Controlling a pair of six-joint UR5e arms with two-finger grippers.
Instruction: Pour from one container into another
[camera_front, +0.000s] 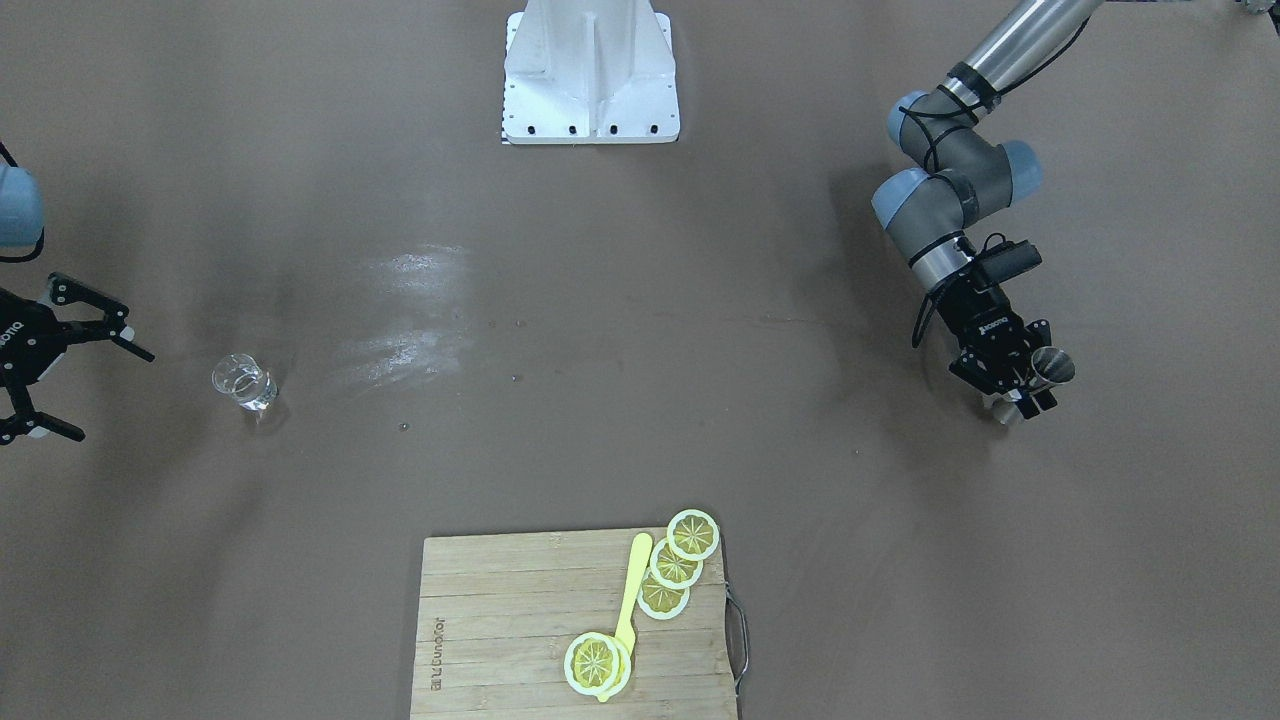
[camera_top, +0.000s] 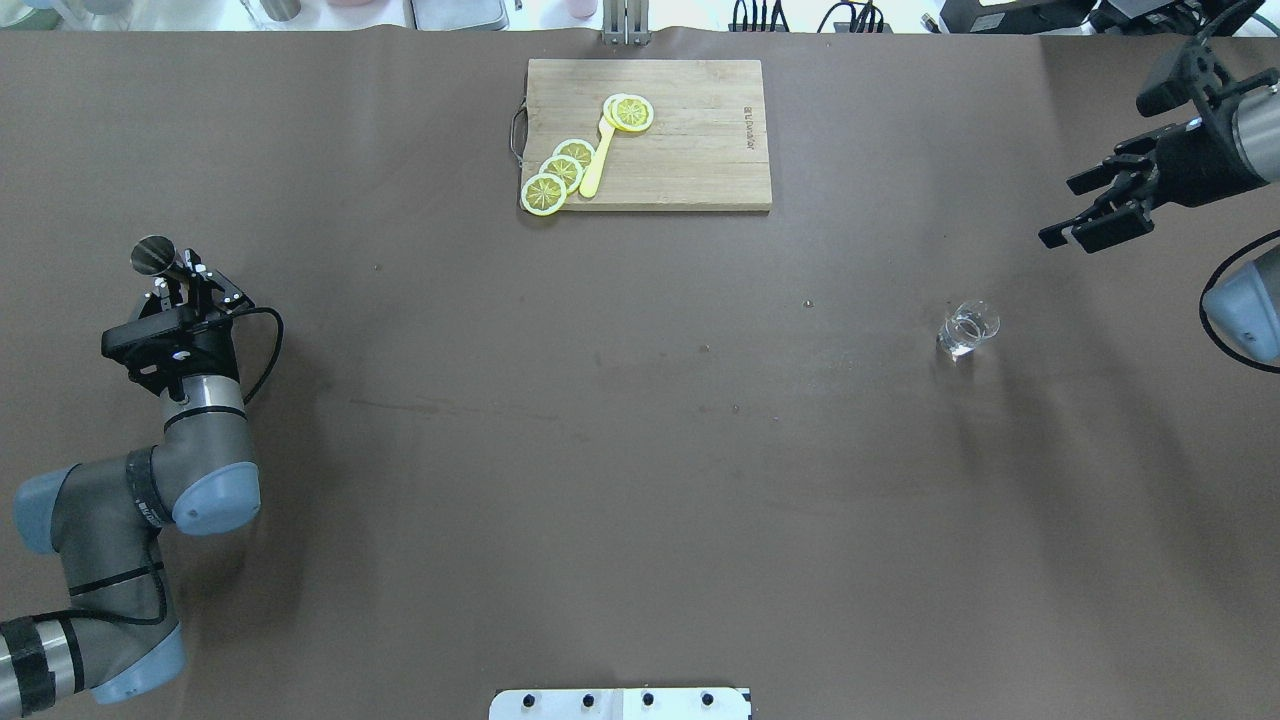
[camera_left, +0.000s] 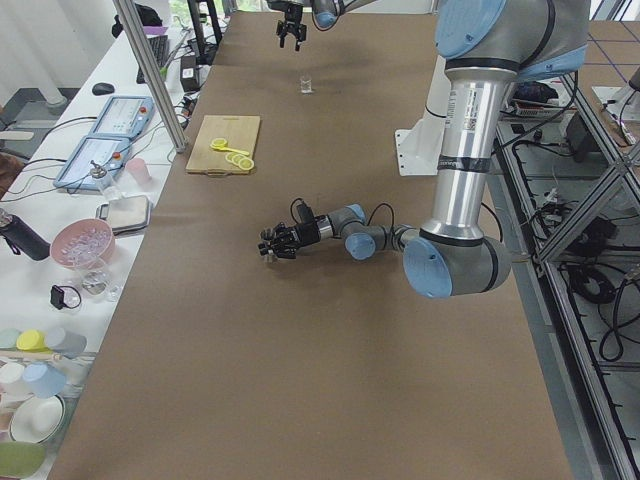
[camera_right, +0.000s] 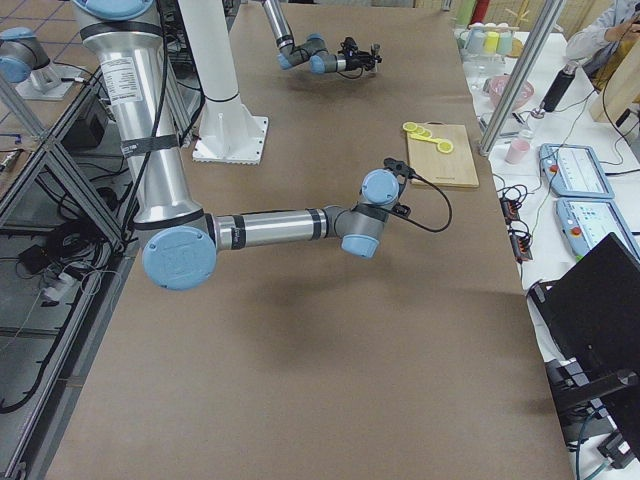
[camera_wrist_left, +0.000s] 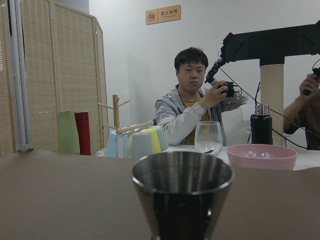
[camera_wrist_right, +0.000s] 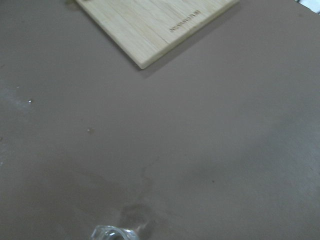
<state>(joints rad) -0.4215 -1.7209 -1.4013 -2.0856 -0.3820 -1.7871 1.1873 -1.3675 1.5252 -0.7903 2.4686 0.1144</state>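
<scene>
Left gripper (camera_top: 178, 282) pinches the steel jigger (camera_top: 153, 254) about its middle, upright with its mouth up, far out on its own side of the table (camera_top: 640, 450). The right gripper (camera_top: 1078, 212) hangs with fingers spread and nothing between them, near the glass cup (camera_top: 968, 328) but clear of it, off to the cup's outer side. The cup stands on the table, well apart from the jigger. The step in hand looks like letting go of the jigger while the right gripper draws away from the cup. Next, the left gripper needs to open and leave the jigger on the table, while the right arm withdraws and the cup stays put.
</scene>
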